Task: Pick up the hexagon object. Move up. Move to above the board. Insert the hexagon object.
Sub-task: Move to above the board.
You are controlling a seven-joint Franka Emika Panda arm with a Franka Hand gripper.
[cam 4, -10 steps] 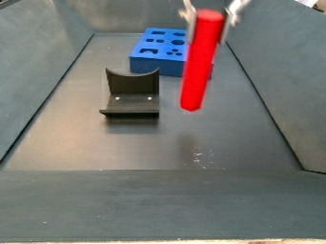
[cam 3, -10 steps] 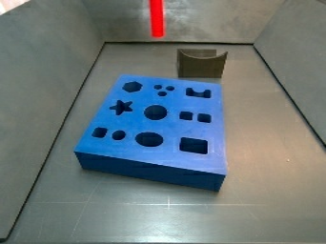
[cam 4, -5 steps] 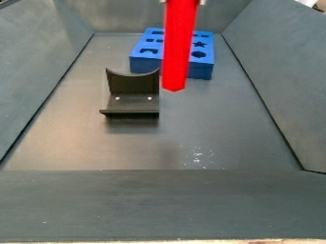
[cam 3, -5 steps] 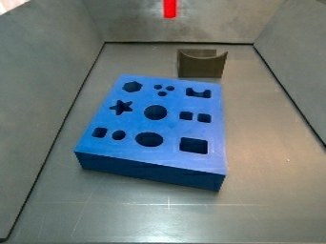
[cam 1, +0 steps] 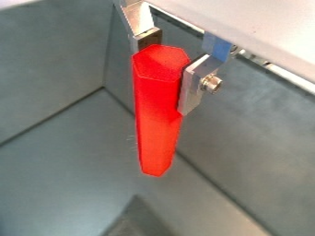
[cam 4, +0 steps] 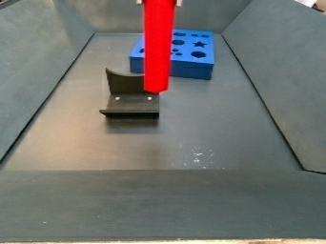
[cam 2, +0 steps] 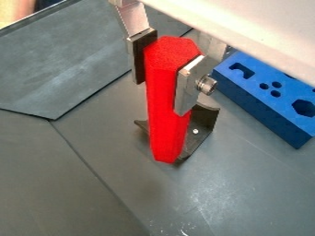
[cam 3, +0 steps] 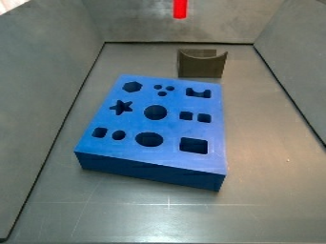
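The pincer (cam 2: 164, 63) is clamped on the top of the red rod (cam 2: 167, 101), with one silver finger (cam 2: 191, 83) flat on each side, and the rod hangs straight down, high over the desk (cam 4: 192, 143). In a side view the rod (cam 4: 158, 46) is in front of the dark fixture (cam 4: 130, 95), and the blue board (cam 4: 178, 55) lies further back. The rod is long and held only at its top, so it may swing or slip. If it tilts, its end may bump the board beside the hole and not go in. Since one second ago, the rod has moved up and sideways, toward the dark fixture's side.
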